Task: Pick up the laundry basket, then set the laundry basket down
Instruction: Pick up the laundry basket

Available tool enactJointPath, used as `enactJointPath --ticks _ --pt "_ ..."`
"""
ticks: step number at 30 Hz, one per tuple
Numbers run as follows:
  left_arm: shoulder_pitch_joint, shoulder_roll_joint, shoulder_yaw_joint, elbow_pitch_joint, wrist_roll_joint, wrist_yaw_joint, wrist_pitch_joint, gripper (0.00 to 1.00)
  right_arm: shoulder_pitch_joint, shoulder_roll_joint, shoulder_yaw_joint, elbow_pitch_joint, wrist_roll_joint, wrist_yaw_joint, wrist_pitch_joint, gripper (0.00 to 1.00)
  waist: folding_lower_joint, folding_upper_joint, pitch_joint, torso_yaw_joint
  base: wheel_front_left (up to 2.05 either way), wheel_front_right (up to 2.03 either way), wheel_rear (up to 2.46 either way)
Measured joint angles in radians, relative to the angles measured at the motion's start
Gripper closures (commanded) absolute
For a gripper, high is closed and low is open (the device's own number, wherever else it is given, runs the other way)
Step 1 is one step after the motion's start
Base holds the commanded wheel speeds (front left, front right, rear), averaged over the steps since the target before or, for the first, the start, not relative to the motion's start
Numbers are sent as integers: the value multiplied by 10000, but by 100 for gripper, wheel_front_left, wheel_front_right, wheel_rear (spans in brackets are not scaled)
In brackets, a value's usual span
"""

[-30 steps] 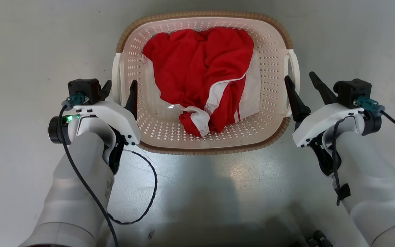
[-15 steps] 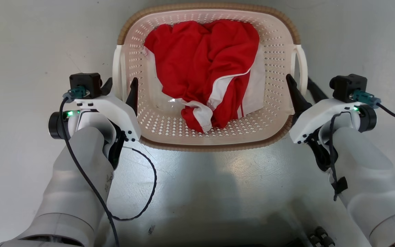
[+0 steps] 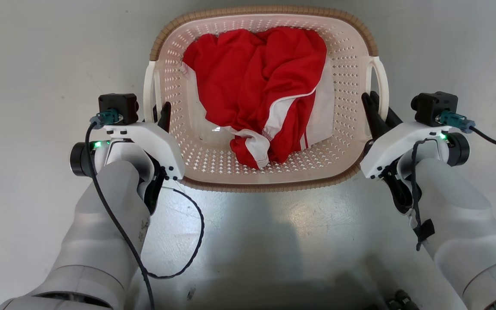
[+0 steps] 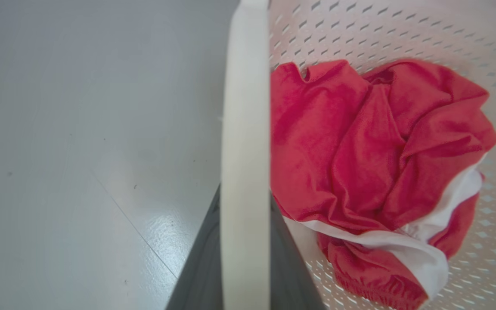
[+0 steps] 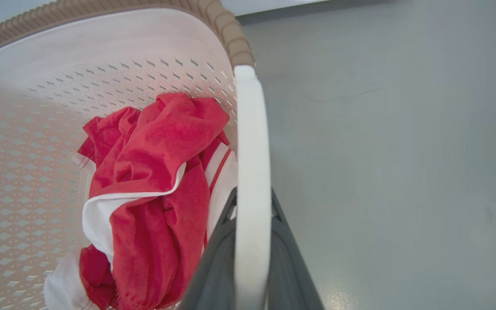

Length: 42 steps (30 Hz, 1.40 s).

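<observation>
So compared to a second ago, both sets of fingers have clamped in. They were spread wide, straddling the side handles with daylight around them, and the right gripper (image 3: pixel 372 99) was a bit out from the basket. Now it's tucked right against it.

The laundry basket (image 3: pixel 269 186) is on the grey floor (image 3: pixel 28 64), straight ahead of the robot and between the two arms. Honestly can't tell if its bottom is touching the floor or just off it.

The left gripper (image 3: pixel 159 111) is pinched onto the left handle (image 3: pixel 147 90), near the basket's near-left corner. In the left wrist view, the white strap of the handle runs straight up between the two dark fingers (image 4: pixel 196 275), with no gap on either side. Same deal on the other side: the right gripper is squeezed onto the right handle (image 3: pixel 382 82). In the right wrist view, that handle is sandwiched between its fingers (image 5: pixel 213 275), with the brown rim (image 5: pixel 226 30) curving off above it.

Inside the basket is a crumpled red garment (image 3: pixel 252 82) with white trim. It's bunched from the far edge down toward the near-right corner, and the perforated bottom along the near-left side is bare.

Black cables loop off both wrists, and the left cable (image 3: pixel 187 254) sags down over the floor in front of the basket's near edge.
</observation>
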<state>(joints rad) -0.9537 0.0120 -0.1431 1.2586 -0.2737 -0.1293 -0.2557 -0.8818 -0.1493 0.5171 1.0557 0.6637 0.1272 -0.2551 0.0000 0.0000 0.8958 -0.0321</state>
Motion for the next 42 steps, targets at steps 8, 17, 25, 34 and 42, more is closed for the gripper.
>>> enactJointPath --ticks 8,17,25,34,42 --pt "460 44 -863 109 -953 0 272 100 321 -13 865 341 679 -13 2 100 0 0 -936 19 0 0 0" --pt "1774 107 -1879 94 -2265 2 656 100 1145 -19 2299 690 1478 -35 199 100 0 0 -2587 20 0 0 0" --pt "2696 130 -2589 117 -3005 4 1124 100 1958 6 3070 807 2548 -35 629 100 0 0 -4413 -33 0 0 0" --pt "3543 165 -3009 311 -3538 15 1756 100 2709 33 3960 803 3530 -38 1289 100 0 0 -6332 -216 0 0 0" --pt "3993 198 -3202 372 -3921 19 2481 100 2919 -40 4556 700 4265 -40 2052 100 -1 0 -7477 -356 0 0 0"
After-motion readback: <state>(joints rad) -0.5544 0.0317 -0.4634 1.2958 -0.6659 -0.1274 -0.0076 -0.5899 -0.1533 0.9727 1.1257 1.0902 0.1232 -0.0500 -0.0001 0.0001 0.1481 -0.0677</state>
